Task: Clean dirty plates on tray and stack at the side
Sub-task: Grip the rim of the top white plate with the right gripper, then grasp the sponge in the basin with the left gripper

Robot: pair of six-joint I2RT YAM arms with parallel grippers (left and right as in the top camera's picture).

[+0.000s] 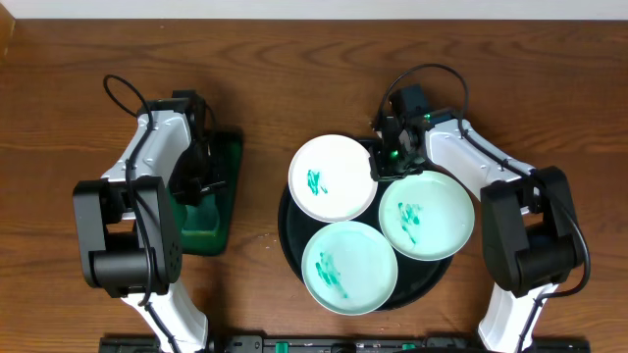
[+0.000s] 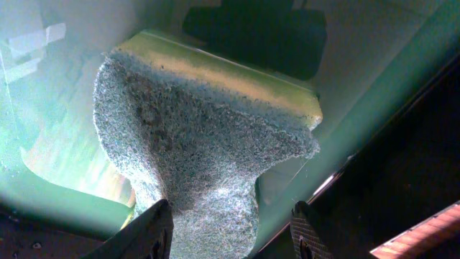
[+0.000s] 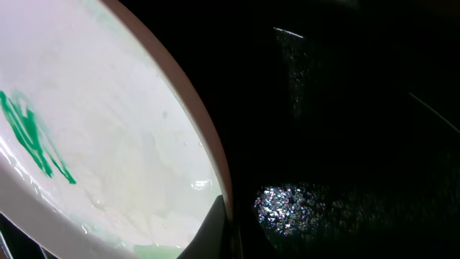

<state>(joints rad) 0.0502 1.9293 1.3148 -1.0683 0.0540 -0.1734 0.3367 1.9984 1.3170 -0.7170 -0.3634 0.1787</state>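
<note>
Left gripper (image 2: 230,216): jaws part-open, straddling the sponge (image 2: 194,137) in the green tray (image 2: 57,194), one finger clear of it. Right gripper (image 1: 390,160): jaws shut at the rim of the nearest plate (image 1: 332,176); a pinch cannot be confirmed. All three dirty plates (image 1: 349,266) lie on the black tray (image 1: 287,230) below this gripper.

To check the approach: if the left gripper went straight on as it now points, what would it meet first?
The sponge, lying in the green tray, directly ahead of the left gripper and partly between its jaws. Depth is unclear, but it looks very close.
</note>
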